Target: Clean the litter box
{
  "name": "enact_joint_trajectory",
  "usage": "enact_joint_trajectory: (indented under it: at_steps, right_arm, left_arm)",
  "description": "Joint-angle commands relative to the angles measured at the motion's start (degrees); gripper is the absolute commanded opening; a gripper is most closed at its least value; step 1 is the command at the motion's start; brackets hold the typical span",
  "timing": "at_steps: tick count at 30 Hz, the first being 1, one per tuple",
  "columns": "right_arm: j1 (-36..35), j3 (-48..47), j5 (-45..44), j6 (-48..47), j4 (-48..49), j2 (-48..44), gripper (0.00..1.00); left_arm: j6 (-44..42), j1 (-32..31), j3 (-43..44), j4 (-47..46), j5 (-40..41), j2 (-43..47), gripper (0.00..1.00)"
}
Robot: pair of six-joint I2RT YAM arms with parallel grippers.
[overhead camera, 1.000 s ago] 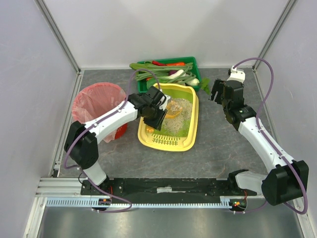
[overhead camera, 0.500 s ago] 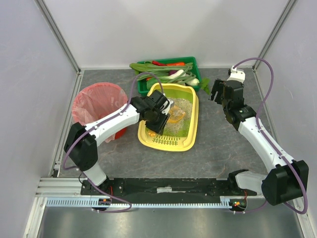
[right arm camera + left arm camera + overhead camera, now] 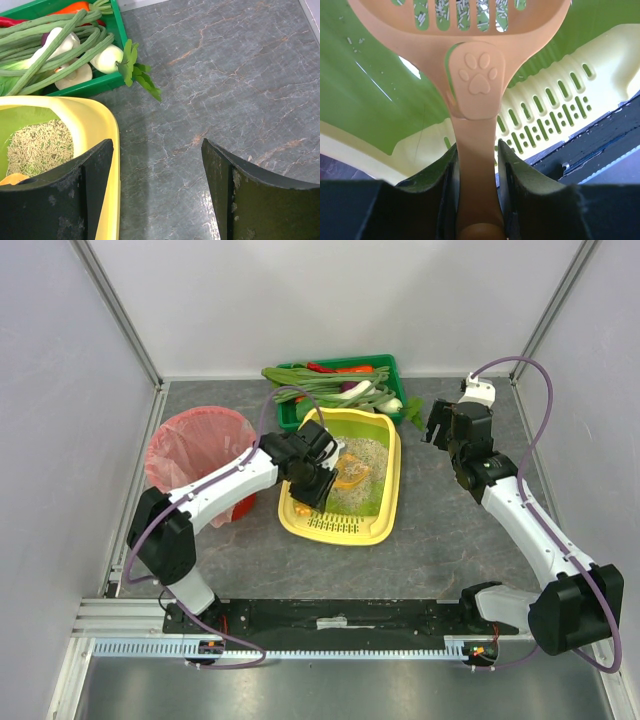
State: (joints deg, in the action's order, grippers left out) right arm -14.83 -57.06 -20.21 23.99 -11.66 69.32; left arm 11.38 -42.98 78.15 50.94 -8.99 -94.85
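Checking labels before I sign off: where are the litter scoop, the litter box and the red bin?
litter scoop (image 3: 479, 80), left wrist view, paw emblem on the handle.
litter box (image 3: 335, 525), top external view, slotted yellow ledge.
red bin (image 3: 195, 448), top external view, pink bag lining.

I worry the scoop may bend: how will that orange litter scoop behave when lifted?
The orange scoop looks like moulded plastic, so probably stiff and light. Its slots should let loose litter sift through. The left gripper clamps only the narrow smooth handle, so it might twist or slip.
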Motion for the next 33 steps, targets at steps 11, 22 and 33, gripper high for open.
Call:
enact_joint_trajectory:
  at_steps: [11, 22, 33]
  right_arm:
    - [0.15, -0.07, 1.40, 0.97, 1.38, -0.86, 0.80]
    - [0.15, -3.15, 1.49, 0.62, 1.90, 1.96, 0.80]
    - [0.15, -3.32, 2.63, 0.27, 1.90, 2.49, 0.80]
  left_arm:
    - [0.49, -2.69, 10.53, 12.78, -1.21, 0.01, 0.02]
    - [1.45, 0.35, 8.96, 11.56, -3.12, -0.25, 0.02]
    - [-0.83, 2.72, 9.04, 12.35, 2.08, 1.77, 0.02]
